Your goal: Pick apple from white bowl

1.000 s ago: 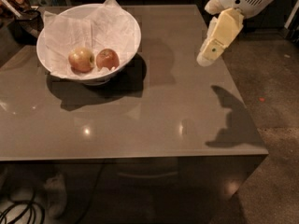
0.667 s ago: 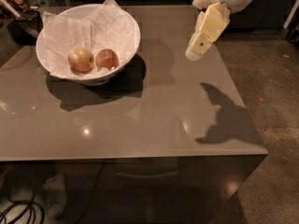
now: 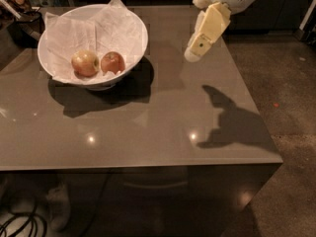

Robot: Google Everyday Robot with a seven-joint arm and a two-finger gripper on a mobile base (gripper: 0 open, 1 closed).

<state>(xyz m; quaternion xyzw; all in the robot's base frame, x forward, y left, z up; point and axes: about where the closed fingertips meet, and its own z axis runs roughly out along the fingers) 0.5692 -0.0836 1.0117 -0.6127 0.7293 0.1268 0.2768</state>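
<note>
The white bowl, lined with crumpled white paper, stands on the far left of the grey table. Two apples lie in it side by side. The darker red apple is on the right, and the paler yellow-pink apple is on the left. My gripper hangs above the table at the far right, to the right of the bowl and well apart from it. It points down and to the left.
The grey table has its front edge near the camera and its right edge beside bare floor. Dark clutter sits behind the bowl at the far left. Cables lie on the floor below the table.
My gripper has moved left across the table toward the bowl, and its shadow has moved left with it. The bowl and both apples have not moved.
</note>
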